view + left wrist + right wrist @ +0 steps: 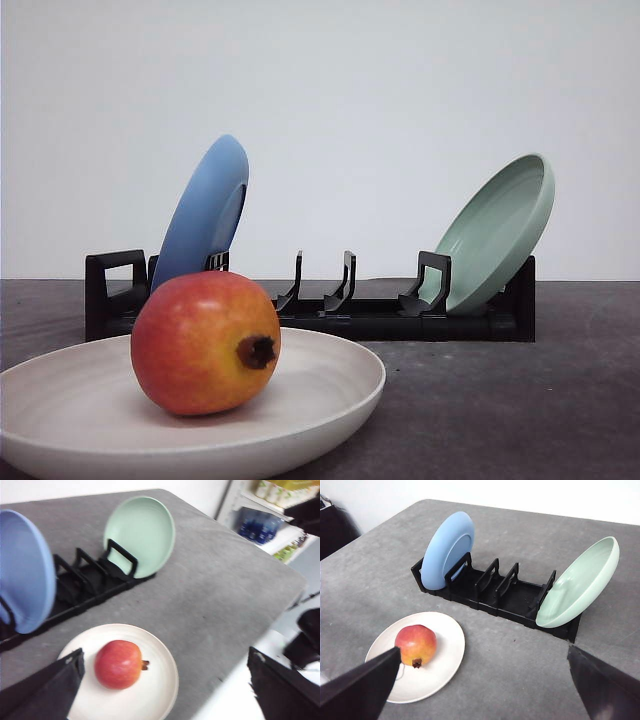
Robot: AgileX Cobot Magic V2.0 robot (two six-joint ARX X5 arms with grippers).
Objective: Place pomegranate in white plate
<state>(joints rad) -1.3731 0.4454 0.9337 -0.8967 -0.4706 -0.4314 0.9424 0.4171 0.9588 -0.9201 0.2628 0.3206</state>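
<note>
The pomegranate (205, 343), red with a yellow-orange blush and a dark crown nub, rests inside the white plate (340, 400) at the table's near left. In the left wrist view the pomegranate (119, 664) lies on the white plate (157, 692), well below my left gripper (165, 655), which is open and holds nothing. My right gripper (484, 651) is also open and empty, high above the table. From there the pomegranate (416, 645) and white plate (447, 647) lie off to the side of it.
Behind the white plate stands a black dish rack (330, 312), with a blue plate (205, 215) leaning at its left end and a pale green plate (495, 235) at its right. The grey table's edge (240, 665) and shelves (272, 525) lie beyond.
</note>
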